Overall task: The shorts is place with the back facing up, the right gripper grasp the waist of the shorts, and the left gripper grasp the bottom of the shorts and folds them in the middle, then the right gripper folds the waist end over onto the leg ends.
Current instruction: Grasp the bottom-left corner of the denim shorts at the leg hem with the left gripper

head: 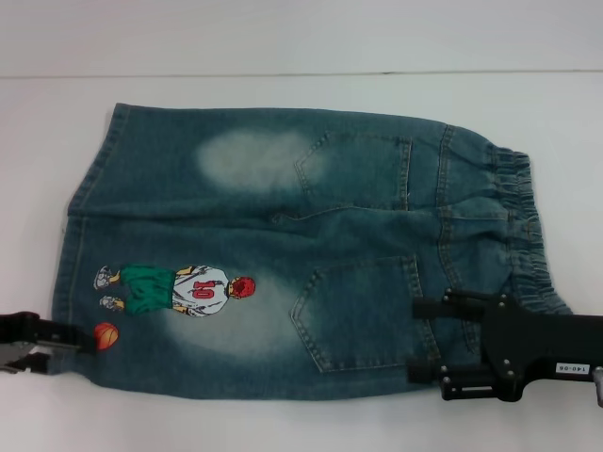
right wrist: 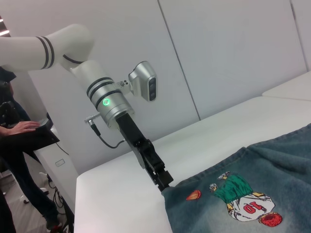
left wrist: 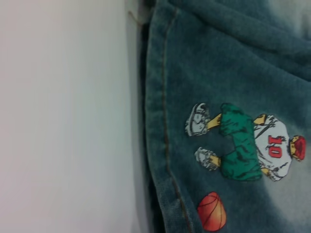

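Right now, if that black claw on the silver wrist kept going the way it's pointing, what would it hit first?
Almost certainly the blue-green faded denim shorts. The left gripper slants down to their stitched leg hem at the near corner, by the orange basketball print, and looks already in contact there.

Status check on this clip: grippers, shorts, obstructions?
Left gripper at hem corner, right gripper over waist, neither grip confirmed. Shorts flat, unfolded. Nothing obstructing.

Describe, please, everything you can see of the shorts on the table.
The shorts are faded blue-green denim, lying flat, back up: two patch pockets, pale bleached patches, a printed player numbered 10 and a basketball. The ruffled waist lies right, the hems left. The left end effector meets the near hem corner; the right end effector is over the near waist.
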Tool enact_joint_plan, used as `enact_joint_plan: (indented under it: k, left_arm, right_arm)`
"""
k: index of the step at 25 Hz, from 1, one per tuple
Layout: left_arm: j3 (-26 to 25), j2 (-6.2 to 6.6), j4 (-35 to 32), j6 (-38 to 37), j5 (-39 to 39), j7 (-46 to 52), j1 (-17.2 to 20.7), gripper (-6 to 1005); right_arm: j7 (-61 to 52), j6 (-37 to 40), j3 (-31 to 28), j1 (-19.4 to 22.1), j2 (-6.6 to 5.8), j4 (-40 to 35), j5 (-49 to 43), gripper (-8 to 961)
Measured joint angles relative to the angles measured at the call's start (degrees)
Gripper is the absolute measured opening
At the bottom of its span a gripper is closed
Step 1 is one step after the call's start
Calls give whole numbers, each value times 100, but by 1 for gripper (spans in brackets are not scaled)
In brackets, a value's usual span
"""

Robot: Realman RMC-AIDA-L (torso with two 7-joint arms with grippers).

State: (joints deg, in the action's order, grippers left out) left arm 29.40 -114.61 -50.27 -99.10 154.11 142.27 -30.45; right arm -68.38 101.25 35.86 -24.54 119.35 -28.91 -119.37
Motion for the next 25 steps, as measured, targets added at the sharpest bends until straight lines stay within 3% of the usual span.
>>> enact_joint_plan:
  k: [17, 20, 25]
  left_arm:
    - [49, -35, 11, 188, -57, -113, -46, 823]
    - [67, -35, 59, 262, -56, -118, -40, 605]
    - [66, -45, 67, 289, -61, -201, -40, 396]
  right_arm:
    - [0, 1, -8, 11, 0, 0, 10, 792]
    - [0, -1, -8, 14, 0, 0, 11, 789]
    - [0, -6, -19, 24, -8, 0, 11, 786]
